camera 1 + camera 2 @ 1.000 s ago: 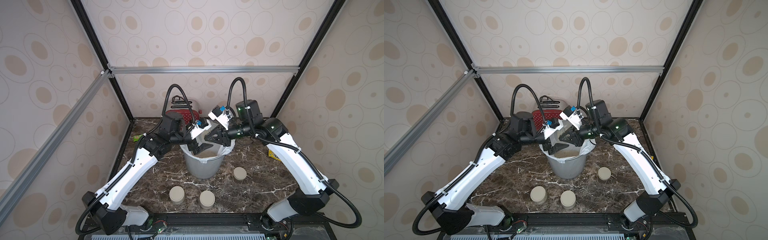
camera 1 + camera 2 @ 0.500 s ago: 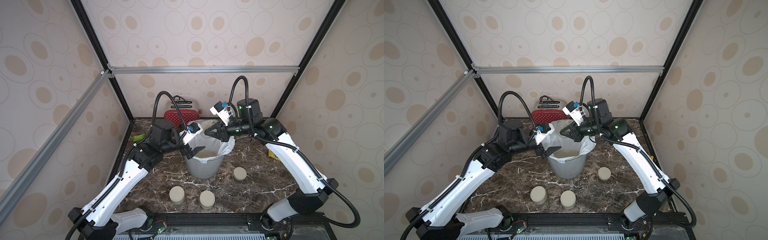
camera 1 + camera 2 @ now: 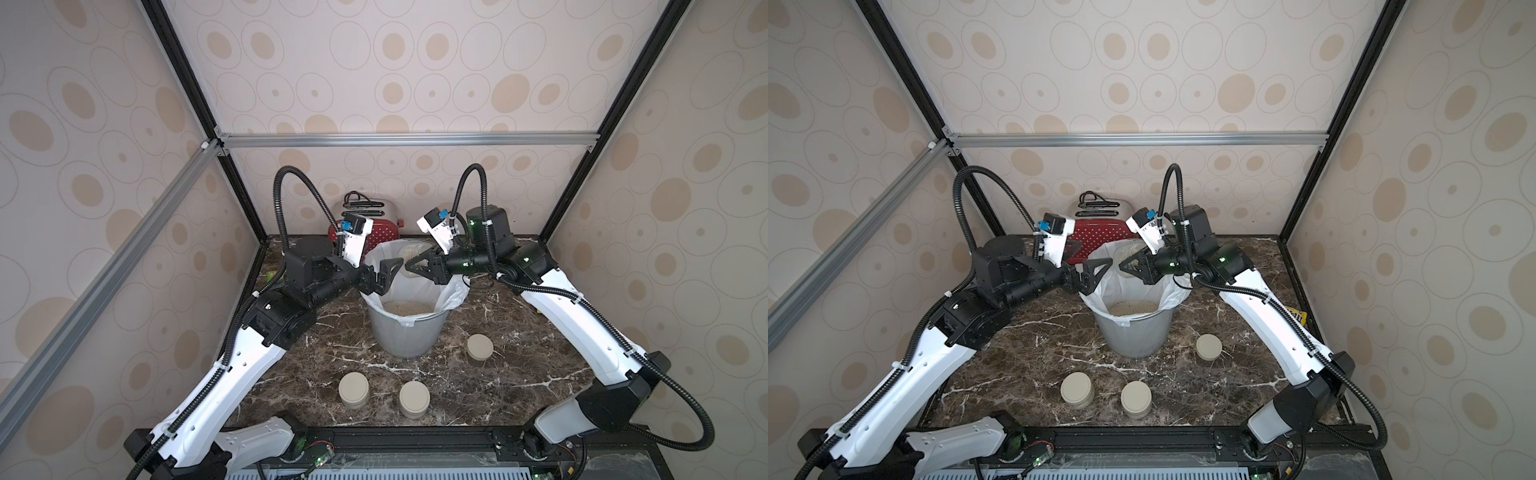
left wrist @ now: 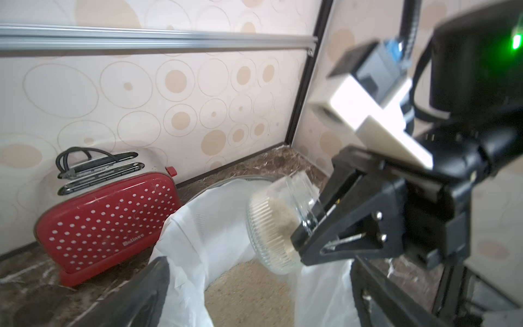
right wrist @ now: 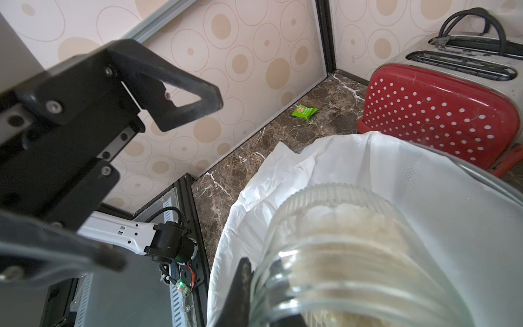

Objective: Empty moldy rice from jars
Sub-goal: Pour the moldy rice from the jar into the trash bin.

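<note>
My right gripper (image 3: 415,264) (image 3: 1129,268) is shut on the rim of an open clear glass jar (image 4: 278,218) (image 5: 353,240). It holds the jar on its side above the far rim of the grey bin (image 3: 405,336) (image 3: 1133,332). Moldy rice still lies inside that jar. More pale rice (image 3: 409,307) (image 4: 249,294) covers the bottom of the bin's white liner. My left gripper (image 3: 386,276) (image 3: 1094,276) is open and empty at the bin's left rim, apart from the jar. Two lidded jars (image 3: 353,390) (image 3: 414,400) stand near the table's front edge.
A beige lid (image 3: 480,347) lies on the marble top right of the bin. A red dotted toaster (image 3: 386,237) (image 5: 435,113) stands behind the bin by the back wall. A green packet (image 5: 304,111) lies at the back left, a yellow one (image 3: 1298,318) under the right arm.
The left gripper, open throughout, has drawn back leftward from the right gripper to the bin's left rim. The right gripper stays over the bin with the jar.
</note>
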Robot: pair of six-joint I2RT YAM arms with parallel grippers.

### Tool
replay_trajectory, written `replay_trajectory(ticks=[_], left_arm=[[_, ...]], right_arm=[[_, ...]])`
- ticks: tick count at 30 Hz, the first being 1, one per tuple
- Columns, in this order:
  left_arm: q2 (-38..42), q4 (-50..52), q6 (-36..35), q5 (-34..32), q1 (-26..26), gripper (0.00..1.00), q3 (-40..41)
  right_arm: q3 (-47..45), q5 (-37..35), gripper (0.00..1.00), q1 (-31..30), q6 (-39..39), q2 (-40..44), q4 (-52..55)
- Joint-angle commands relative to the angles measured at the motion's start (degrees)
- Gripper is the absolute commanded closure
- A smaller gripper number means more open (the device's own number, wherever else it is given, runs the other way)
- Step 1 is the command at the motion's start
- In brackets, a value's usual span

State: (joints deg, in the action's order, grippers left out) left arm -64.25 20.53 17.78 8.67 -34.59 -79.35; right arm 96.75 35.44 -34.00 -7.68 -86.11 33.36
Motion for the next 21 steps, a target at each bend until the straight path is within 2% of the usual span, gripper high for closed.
replay_trajectory(ticks=[1, 4, 10, 14, 21], left_arm=[[0.7, -7.6, 18.6, -4.2, 0.2, 0.01, -0.2], [0.8, -7.7, 28.3, -9.4, 0.2, 0.01, -0.1], [3.4, -15.6, 51.6, -19.6, 0.2, 0.01, 7.0], [1.2, -14.4, 56.1, -18.2, 0.2, 0.01, 3.8], [-2.8, -24.2, 74.6, -13.8, 0.3, 0.01, 7.7]], right_arm=[[-1.7, -1.1, 1.0, 0.3, -2.0, 4.3, -9.2], [-3.4, -2.0, 1.0, 0.3, -3.1, 5.4, -12.2], [-5.8, -2.7, 1.0, 0.2, -5.2, 7.0, -17.4], [-6.3, -2.6, 1.0, 0.1, -6.4, 7.0, -20.4], [-7.1, -2.6, 1.0, -1.0, -8.3, 6.5, -25.9]])
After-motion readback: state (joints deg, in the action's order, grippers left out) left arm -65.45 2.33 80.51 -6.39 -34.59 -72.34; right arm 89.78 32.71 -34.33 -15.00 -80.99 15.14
